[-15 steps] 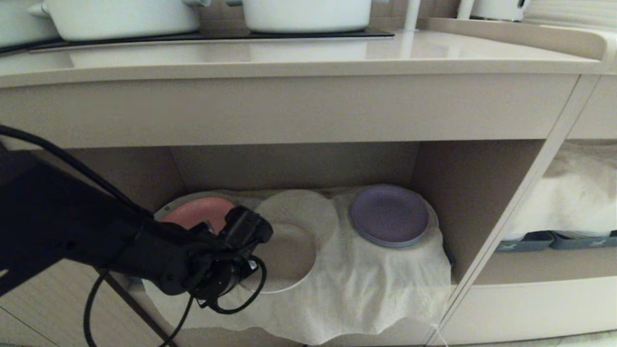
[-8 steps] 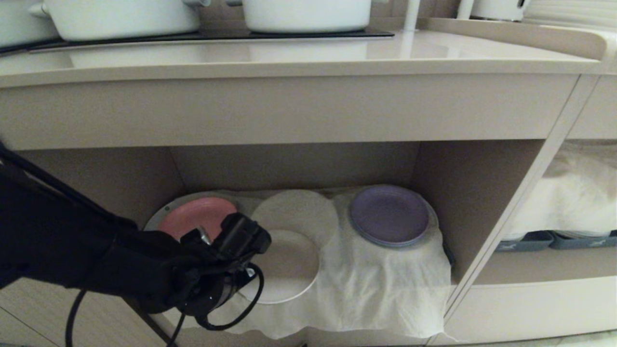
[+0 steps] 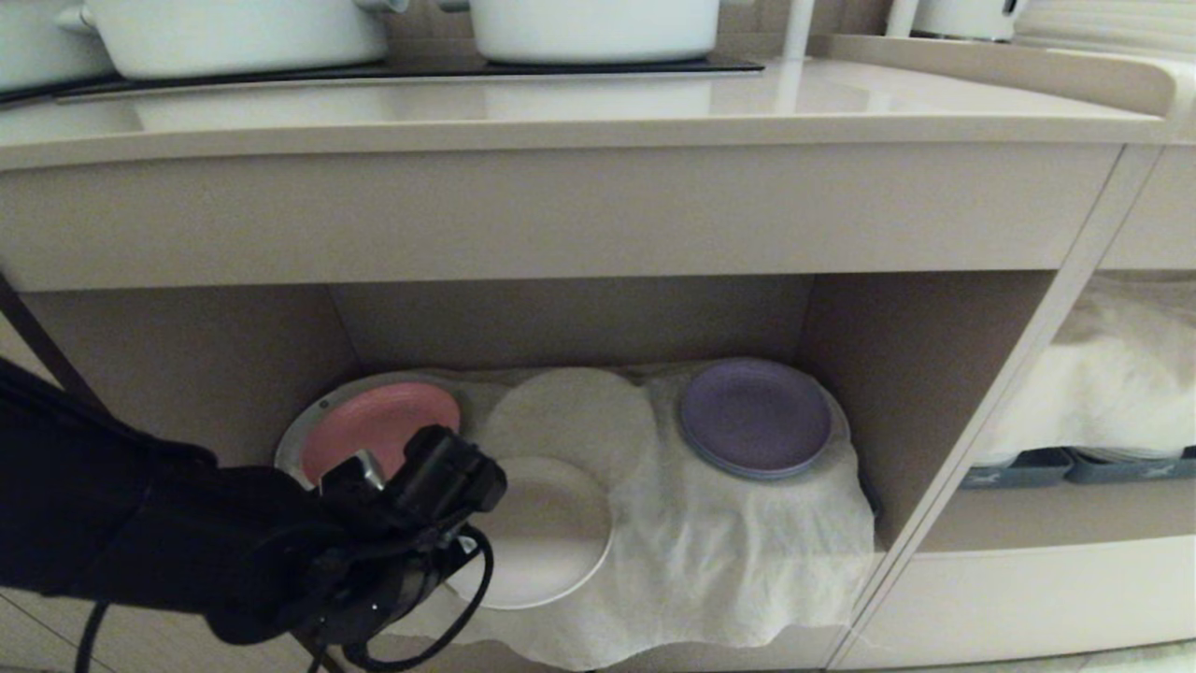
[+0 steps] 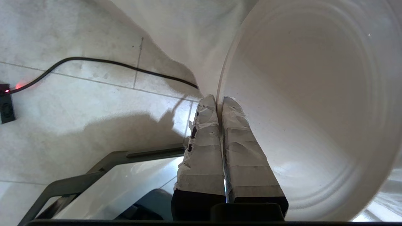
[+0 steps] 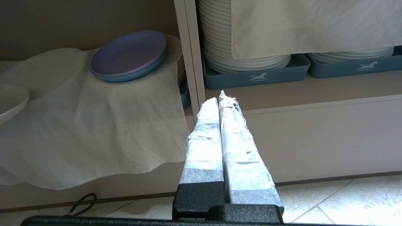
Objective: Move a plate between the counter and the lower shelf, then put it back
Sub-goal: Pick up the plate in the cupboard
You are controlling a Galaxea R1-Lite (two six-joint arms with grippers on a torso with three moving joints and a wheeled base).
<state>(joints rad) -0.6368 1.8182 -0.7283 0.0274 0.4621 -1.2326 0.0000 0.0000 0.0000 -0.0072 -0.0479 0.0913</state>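
One plate (image 3: 542, 533), gripped at its nine-o'clock rim by the clenched left pincer (image 4: 219, 99), is apparently leaving the lower shelf (image 3: 897, 374); next, raise it to the tabletop (image 3: 561, 117).

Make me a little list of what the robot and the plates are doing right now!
holding: left gripper shut on the plate rim
plate place: at the lower shelf front, over the cloth
other plates: pink plate, purple plate on the cloth
other arm: right gripper shut, empty, outside the shelf
counter: white pots, white kettle
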